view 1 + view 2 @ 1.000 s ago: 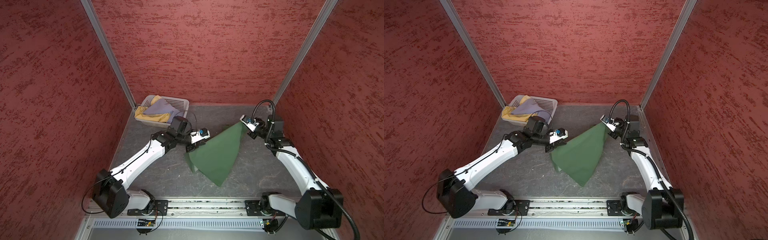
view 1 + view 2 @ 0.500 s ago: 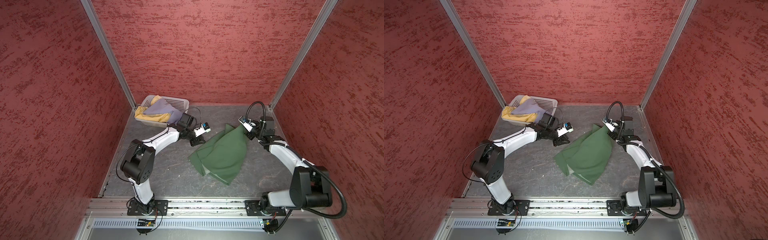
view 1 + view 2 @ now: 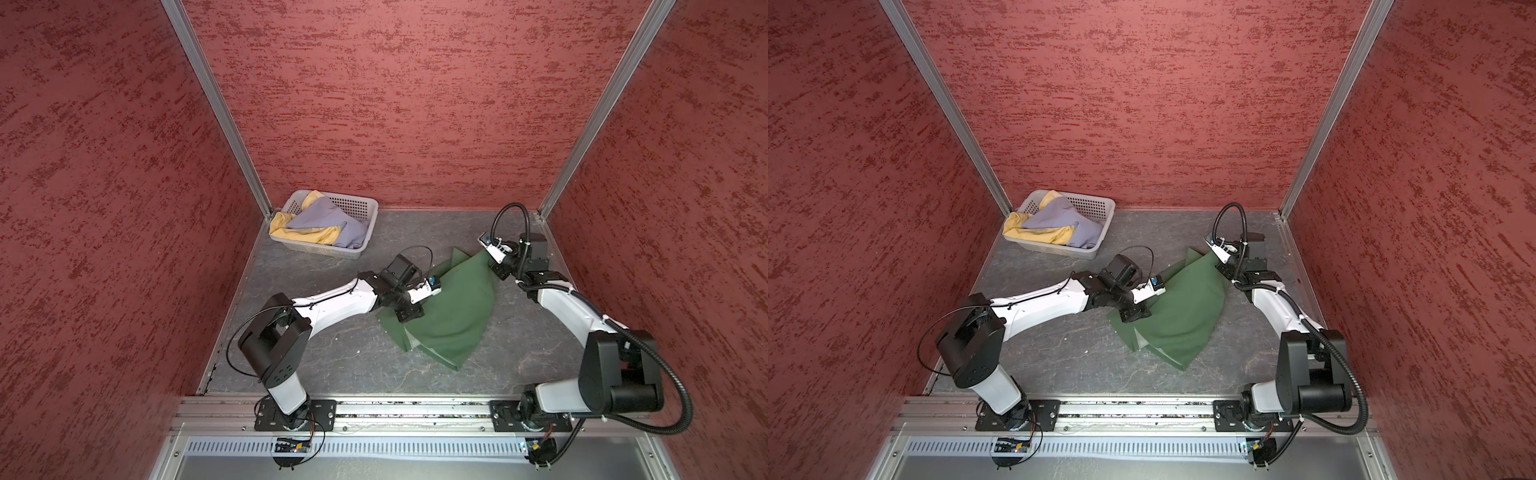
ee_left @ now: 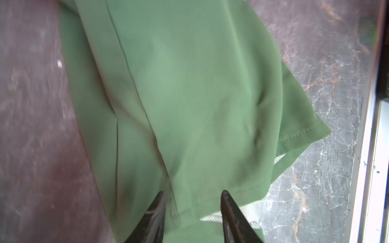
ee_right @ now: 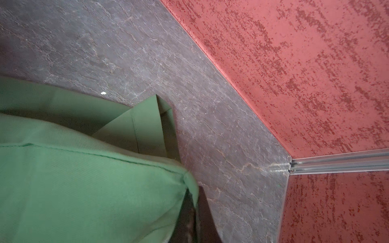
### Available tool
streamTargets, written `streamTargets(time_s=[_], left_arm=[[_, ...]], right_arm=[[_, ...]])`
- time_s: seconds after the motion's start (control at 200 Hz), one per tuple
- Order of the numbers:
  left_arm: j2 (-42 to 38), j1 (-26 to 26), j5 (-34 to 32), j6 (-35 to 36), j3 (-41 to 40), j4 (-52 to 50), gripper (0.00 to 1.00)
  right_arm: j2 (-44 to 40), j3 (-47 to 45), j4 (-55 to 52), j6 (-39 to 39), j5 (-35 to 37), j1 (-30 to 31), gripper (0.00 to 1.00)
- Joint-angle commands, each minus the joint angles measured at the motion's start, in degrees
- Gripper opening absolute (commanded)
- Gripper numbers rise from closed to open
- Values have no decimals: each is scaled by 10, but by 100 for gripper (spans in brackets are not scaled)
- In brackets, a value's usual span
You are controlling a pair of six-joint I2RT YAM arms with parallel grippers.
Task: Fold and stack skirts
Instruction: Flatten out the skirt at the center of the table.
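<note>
Lowered since a second ago: dark green cloth skirt (image 3: 453, 307). Left gripper (image 4: 192, 194) parted over its hem, nothing held; right gripper (image 5: 192, 201) clamped on its corner.

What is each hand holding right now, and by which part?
Right hand: shut on the green skirt, at its seamed far corner. Left hand: open over its hem, holding nothing.
</note>
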Motion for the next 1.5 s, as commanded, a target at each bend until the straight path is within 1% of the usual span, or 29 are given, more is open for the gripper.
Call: streamTargets(time_s=[0.0, 0.075, 0.185, 0.426, 0.701, 0.767, 0.827, 0.877, 0.982, 1.012, 1.187, 1.278, 1.418, 1.498], left_arm=[[-10, -7, -74, -87, -15, -29, 44], [-6, -13, -102, -109, -25, -35, 43], [3, -18, -127, -125, -39, -22, 43], [41, -27, -142, -130, -28, -1, 42], [95, -41, -166, -133, -4, -30, 41], [105, -41, -168, -136, -1, -34, 39], [113, -43, -170, -137, 0, -35, 33], [117, -44, -169, -139, 2, -37, 25], [122, -45, -167, -141, 1, -37, 5], [121, -46, -168, -141, 0, -37, 0], [115, -46, -179, -138, -5, -34, 0], [92, -44, -181, -129, -4, -31, 0], [24, -30, -153, -109, -1, -22, 0], [-20, -14, -108, -100, -1, -12, 0]], right_arm=[[-15, -7, 17, 2, 16, -1, 0], [-16, -10, 18, 0, 14, -1, 0], [-19, -18, 26, -1, 10, -1, 0], [-23, -25, 33, 3, -1, -1, 0], [-21, -25, 34, 3, -2, -1, 0], [-21, -26, 33, 3, -3, -1, 0], [-22, -26, 33, 3, -2, -1, 0], [-23, -26, 34, 3, -2, -1, 0], [-23, -25, 33, 2, -1, -1, 0], [-23, -25, 33, 2, -1, -1, 0], [-22, -24, 36, 6, -2, -1, 0], [-22, -23, 36, 7, -2, -1, 0], [-20, -14, 30, 11, 8, -1, 0], [-19, -8, 25, 12, 11, -2, 0]])
